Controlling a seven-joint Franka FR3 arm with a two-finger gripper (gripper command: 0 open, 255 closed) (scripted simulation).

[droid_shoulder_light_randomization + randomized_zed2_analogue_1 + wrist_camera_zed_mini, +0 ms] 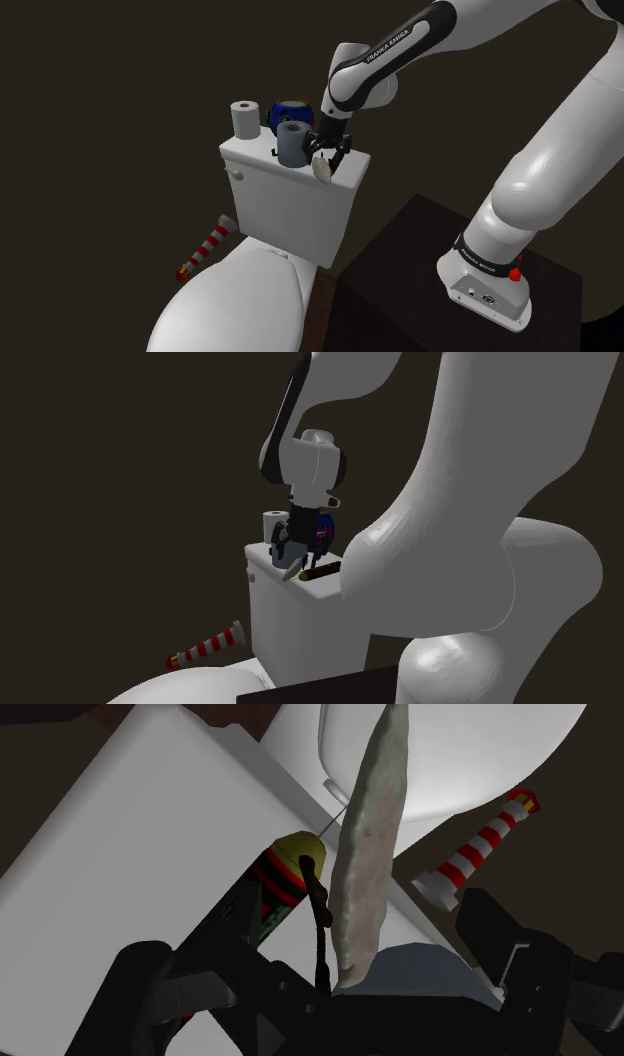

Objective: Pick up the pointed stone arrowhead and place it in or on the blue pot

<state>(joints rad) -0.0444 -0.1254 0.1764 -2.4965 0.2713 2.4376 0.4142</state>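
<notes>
From the shoulder view, the pincer (326, 157) is open around the one pale arrowhead (322, 169), hanging just above the cistern (290, 205). The single blue pot (292, 108) stands on the cistern's back edge, so I'd say the grasp is still to be done, then the placing. The second exterior view has one striped lighthouse (210, 647) beside the cistern. In the wrist view, one red-and-black stick (270, 889) lies on the cistern.

White lettering "FRANKA EMIKA" along the dark band (386, 50) on the arm link, just above and behind the gripper (330, 155) in the shoulder view. More small white print on the dark ring (480, 262) at the arm's foot, well apart from the gripper, too small to read.
</notes>
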